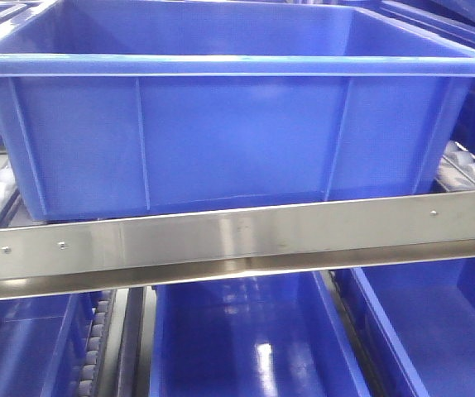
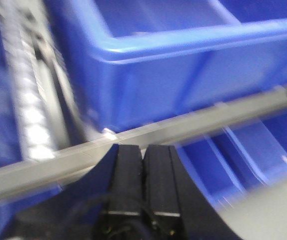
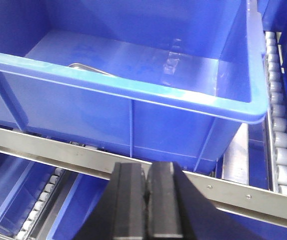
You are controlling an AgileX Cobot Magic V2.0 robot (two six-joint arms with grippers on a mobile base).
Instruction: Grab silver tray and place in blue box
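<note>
Blue crates on a roller rack fill every view, and a steel rail crosses in front of the shelf that carries our target.

We count one blue box on the upper level, large and deep, sitting beyond and above both sets of fingers. Below the rail, at least three more blue bins show in the front view, though their edges run out of frame, so we cannot give a firm total. Roller tracks flank the box on either side.

We count one silver tray. Only a corner of its shiny rim peeks over the near wall in the right wrist view, down inside the blue box, ahead of the right gripper and a little to its left. The front view and the blurred left wrist view do not show it at all.

By our reading, the placing is done: the tray appears to rest inside the box, and neither arm carries anything. The right fingers are pressed together and empty, below the rail. The left gripper is likewise closed on nothing, its fingers meeting just short of the rail. What remains, we judge, is only to draw the arms clear.
</note>
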